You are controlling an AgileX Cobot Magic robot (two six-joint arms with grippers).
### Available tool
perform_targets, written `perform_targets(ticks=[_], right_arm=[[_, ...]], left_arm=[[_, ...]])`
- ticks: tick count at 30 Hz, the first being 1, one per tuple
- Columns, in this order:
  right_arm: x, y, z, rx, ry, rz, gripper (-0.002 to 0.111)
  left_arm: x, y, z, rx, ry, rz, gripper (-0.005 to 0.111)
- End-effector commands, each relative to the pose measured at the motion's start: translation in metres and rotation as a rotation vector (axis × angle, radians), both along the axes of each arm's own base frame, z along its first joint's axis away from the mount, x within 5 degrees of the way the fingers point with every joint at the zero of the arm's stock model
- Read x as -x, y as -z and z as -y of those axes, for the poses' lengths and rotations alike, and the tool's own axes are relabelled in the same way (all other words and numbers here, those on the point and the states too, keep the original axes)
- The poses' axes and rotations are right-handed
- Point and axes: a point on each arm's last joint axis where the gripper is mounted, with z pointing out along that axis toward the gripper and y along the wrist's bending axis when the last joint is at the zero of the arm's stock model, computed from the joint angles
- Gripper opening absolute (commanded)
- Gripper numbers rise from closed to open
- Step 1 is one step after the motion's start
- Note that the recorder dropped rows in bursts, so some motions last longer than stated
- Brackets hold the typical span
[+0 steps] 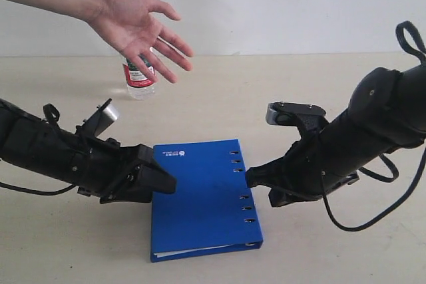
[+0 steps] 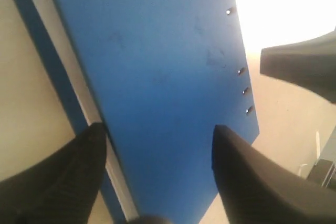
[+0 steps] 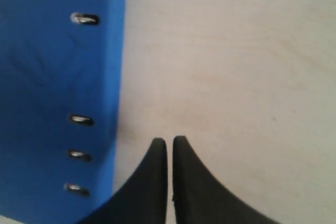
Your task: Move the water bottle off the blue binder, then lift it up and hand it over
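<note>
The blue binder (image 1: 203,197) lies flat on the table (image 1: 319,98). The left gripper (image 2: 157,129) holds its jaws apart over the binder's page edge, and the right gripper (image 3: 169,140) is closed and empty beside the ring slots (image 3: 81,120). The water bottle (image 1: 138,74) stands upright on the table, behind a person's hand (image 1: 136,28).

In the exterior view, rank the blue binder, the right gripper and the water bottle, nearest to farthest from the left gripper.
1. blue binder: at the tips of the left gripper.
2. right gripper: across the binder, at its ring-slot edge.
3. water bottle: far side of the table, behind the person's hand.
</note>
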Motion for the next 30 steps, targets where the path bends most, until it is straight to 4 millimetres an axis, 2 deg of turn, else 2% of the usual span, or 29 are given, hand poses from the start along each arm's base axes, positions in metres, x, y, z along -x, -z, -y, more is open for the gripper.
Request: perform_targets(ticks=[1,7,12,18,21,24,27,30], right_arm=[[0.0,-0.006,-0.006,-0.088,-0.004,0.013,0.0],[0.001,0.001,-0.01,-0.116,-0.026,-0.021,0.0],[0.001,0.016,-0.01,-0.099,-0.037,-0.059,0.0],[0.001,0.014,-0.013,-0.135,-0.049,-0.053,0.0],[0.002,0.013,-0.015,-0.161,-0.056,-0.051,0.0],[0.003,0.01,-0.02,-0.227,-0.091,-0.052,0.0],[0.004,0.009,-0.022,-0.242,-0.108,-0.052,0.0],[0.005,0.007,-0.021,-0.239,-0.12,-0.045,0.0]], left_arm=[[0.003,0.003,0.004,0.059,-0.007,-0.049,0.056],[0.002,0.006,0.007,0.102,-0.025,-0.073,0.056],[0.002,-0.003,0.013,0.219,0.001,-0.052,0.056],[-0.001,0.005,0.01,0.16,-0.031,-0.046,0.056],[-0.001,0.004,0.011,0.183,-0.031,-0.05,0.047],[-0.001,0.003,0.016,0.195,-0.045,-0.039,0.025],[0.001,0.005,0.027,0.213,-0.031,-0.017,0.019],[0.004,0.009,0.028,0.197,0.008,-0.013,0.016]])
